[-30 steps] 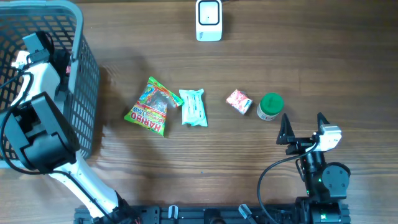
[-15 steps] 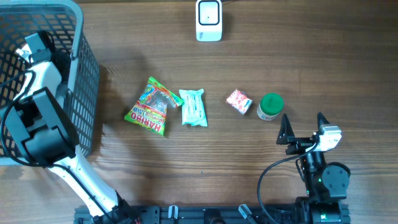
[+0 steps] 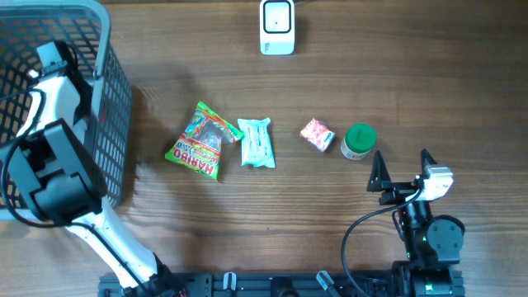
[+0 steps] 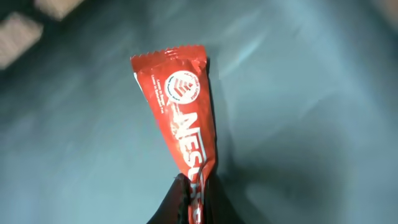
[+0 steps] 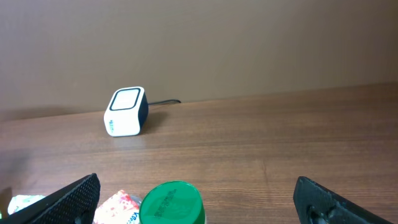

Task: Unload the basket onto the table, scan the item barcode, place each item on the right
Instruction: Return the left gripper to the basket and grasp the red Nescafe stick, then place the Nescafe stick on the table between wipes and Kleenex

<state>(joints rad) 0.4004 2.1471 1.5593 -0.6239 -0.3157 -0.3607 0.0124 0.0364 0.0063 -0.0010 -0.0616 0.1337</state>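
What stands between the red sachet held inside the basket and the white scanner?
The basket's mesh wall, on the side facing the scanner; the left end effector would likely need to lift the sachet over it. Beyond that, nothing visible blocks the path.

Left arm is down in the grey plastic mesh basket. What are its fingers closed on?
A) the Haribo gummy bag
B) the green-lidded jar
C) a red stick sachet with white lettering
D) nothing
C: the left wrist view shows the red stick sachet with white lettering pinched at its lower end by the left gripper, whose dark jaws are shut on it.
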